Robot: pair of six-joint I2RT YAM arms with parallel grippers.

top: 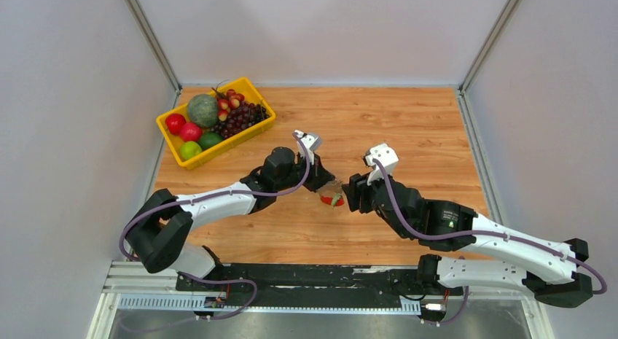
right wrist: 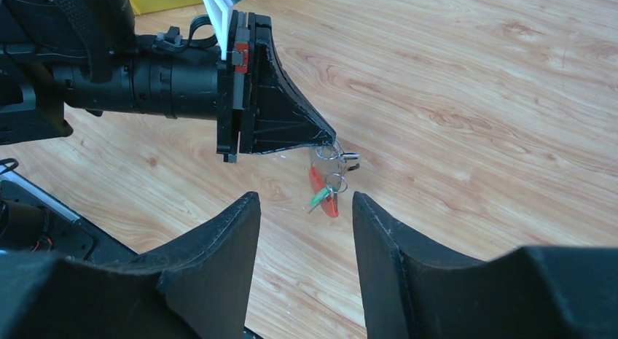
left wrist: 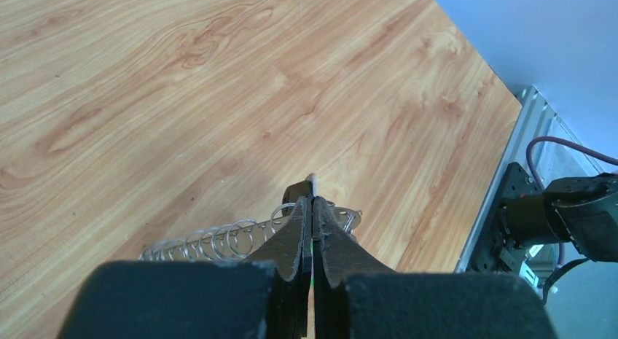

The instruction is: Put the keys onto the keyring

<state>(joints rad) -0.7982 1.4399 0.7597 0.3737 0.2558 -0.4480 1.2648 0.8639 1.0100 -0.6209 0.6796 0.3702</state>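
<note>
My left gripper (top: 326, 184) is shut on the keyring (top: 332, 199) at the table's middle. In the right wrist view the left gripper (right wrist: 328, 143) pinches the small metal rings (right wrist: 331, 153). The red oblong tag (right wrist: 323, 195) and the green bit (right wrist: 318, 199) hang below, close over the wood. In the left wrist view a row of wire loops (left wrist: 208, 240) sticks out left of the shut fingers (left wrist: 295, 230). A small dark piece with a silver tip (left wrist: 302, 187), perhaps the key, pokes past them. My right gripper (right wrist: 306, 197) is open and empty, facing the bunch a short way off.
A yellow basket (top: 226, 146) of fruit stands at the back left of the wooden table. Grey walls close the sides and back. The right arm's base (left wrist: 554, 222) shows at the table's near edge in the left wrist view.
</note>
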